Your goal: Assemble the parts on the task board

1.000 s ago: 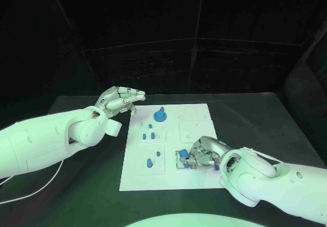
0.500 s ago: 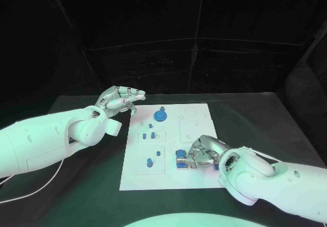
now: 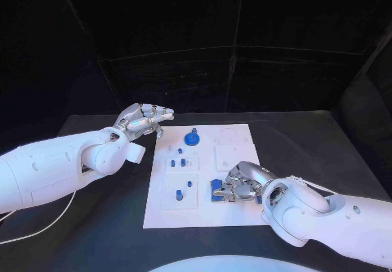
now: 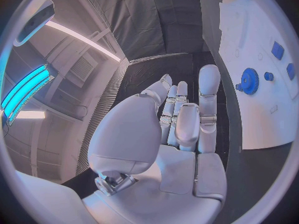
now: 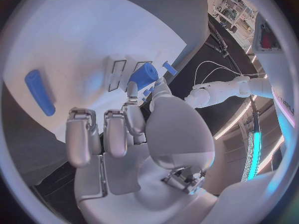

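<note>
The white task board (image 3: 204, 212) lies in the middle of the black table. My right hand (image 3: 242, 180) hangs low over its near right part and pinches a blue part (image 3: 217, 188) between thumb and a finger. In the right wrist view that blue part (image 5: 143, 75) sits at the fingertips (image 5: 132, 90), at one of two white slots (image 5: 118, 73), and a blue bar (image 5: 39, 91) lies flat on the board. My left hand (image 3: 145, 120) is raised beside the board's far left corner, fingers stretched out and holding nothing. A blue gear (image 3: 192, 138) stands near the far edge.
Several small blue parts stand in the board's left column, among them a peg (image 3: 179, 194) and a pair (image 3: 178, 163). The left wrist view shows the gear (image 4: 249, 80) and the board's edge (image 4: 261, 129). A white cable (image 3: 41, 226) runs along the table's left.
The right hand has shifted slightly with the blue part. The left hand has stayed where it was.
</note>
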